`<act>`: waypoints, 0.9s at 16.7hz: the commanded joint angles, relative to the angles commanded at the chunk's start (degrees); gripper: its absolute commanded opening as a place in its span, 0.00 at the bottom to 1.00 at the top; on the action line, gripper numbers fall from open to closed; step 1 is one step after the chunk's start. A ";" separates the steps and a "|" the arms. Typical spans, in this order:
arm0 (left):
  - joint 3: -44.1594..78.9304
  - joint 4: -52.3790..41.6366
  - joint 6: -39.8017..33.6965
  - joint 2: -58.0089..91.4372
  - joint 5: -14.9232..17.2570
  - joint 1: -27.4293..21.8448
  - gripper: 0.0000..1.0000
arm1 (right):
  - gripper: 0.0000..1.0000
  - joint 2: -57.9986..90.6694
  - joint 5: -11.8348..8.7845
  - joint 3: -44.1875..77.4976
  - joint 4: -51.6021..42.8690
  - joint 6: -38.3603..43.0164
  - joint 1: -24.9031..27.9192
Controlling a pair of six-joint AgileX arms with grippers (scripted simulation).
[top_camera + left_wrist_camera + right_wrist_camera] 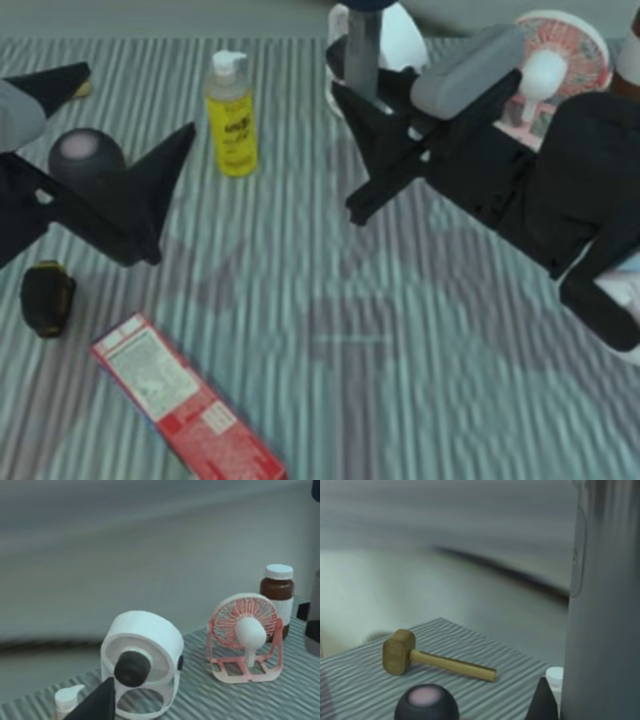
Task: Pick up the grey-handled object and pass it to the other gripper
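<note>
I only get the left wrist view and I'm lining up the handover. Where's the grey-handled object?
Observer: Upright near the top edge of the top view, the grey-handled object is right by the right gripper, beside the white fan.
Operator: And my left gripper?
Observer: The left gripper is open at the table's left, next to the dark grey ball.
Operator: Anything between the arms?
Observer: A yellow bottle stands there.

Dark printed marks on the yellow bottle [231, 120], upper centre-left of the top view: illegible. White label panel with fine print on the red box [186, 409], lower left: illegible. Pale label on the brown jar [278, 597]: blank from here.
</note>
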 joint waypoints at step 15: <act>13.45 8.13 0.05 22.50 8.19 -7.92 1.00 | 0.00 0.00 0.00 0.00 0.00 0.00 0.00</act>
